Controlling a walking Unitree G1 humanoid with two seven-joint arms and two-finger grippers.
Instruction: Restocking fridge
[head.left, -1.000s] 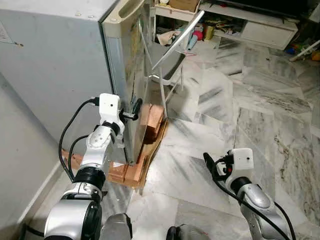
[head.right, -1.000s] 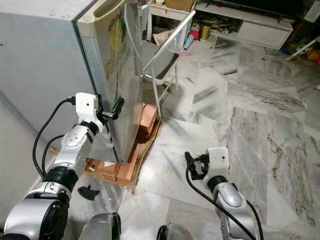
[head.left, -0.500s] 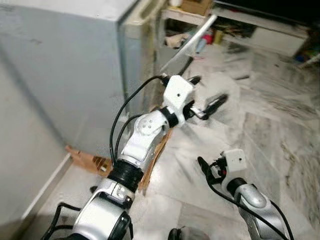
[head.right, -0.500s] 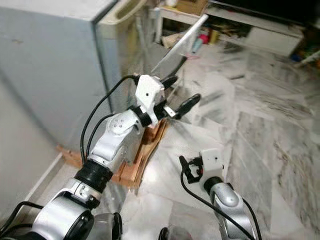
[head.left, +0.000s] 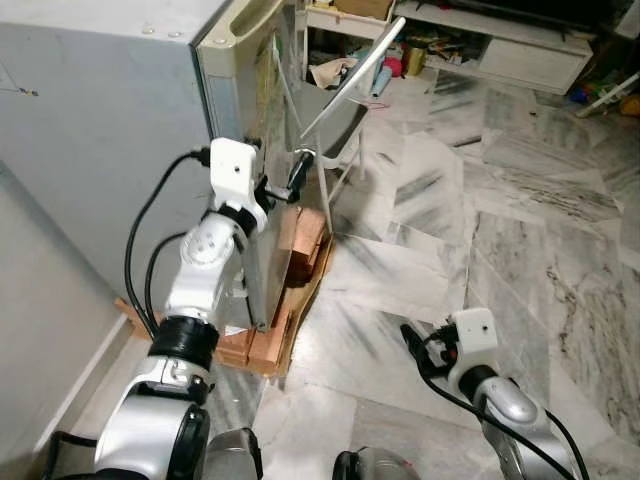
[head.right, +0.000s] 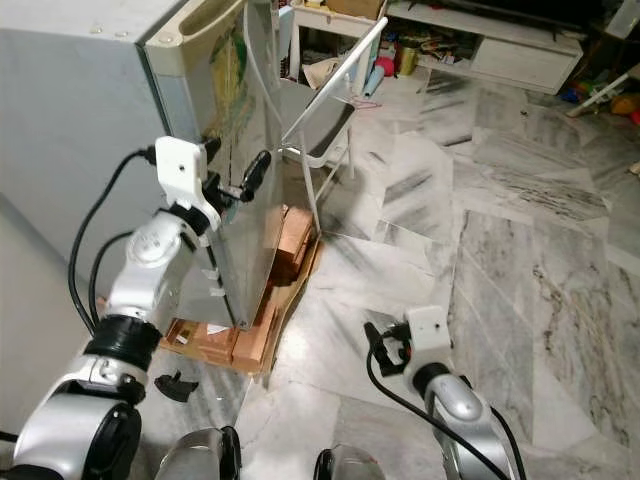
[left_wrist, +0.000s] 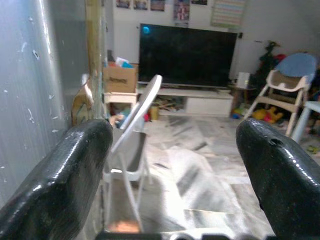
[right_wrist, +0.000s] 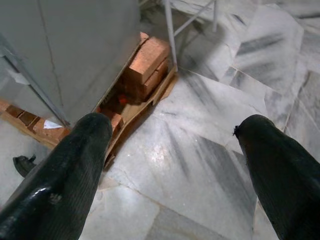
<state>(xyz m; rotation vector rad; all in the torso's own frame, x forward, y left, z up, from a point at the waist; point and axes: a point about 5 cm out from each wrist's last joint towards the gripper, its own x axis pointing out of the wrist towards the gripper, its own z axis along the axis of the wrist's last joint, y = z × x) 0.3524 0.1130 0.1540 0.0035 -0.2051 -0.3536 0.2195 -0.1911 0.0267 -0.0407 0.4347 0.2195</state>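
One spread left end effector (head.left: 285, 180) just beside the fridge (head.left: 120, 130) door edge.

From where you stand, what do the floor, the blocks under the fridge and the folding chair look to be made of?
The floor looks like polished marble: white slabs with grey veins and a soft sheen. The blocks under the fridge seem to be fired clay bricks, matt orange-brown, on flattened brown cardboard. The folding chair looks like white-painted metal tubing, thin and glossy; its seat material is unclear.
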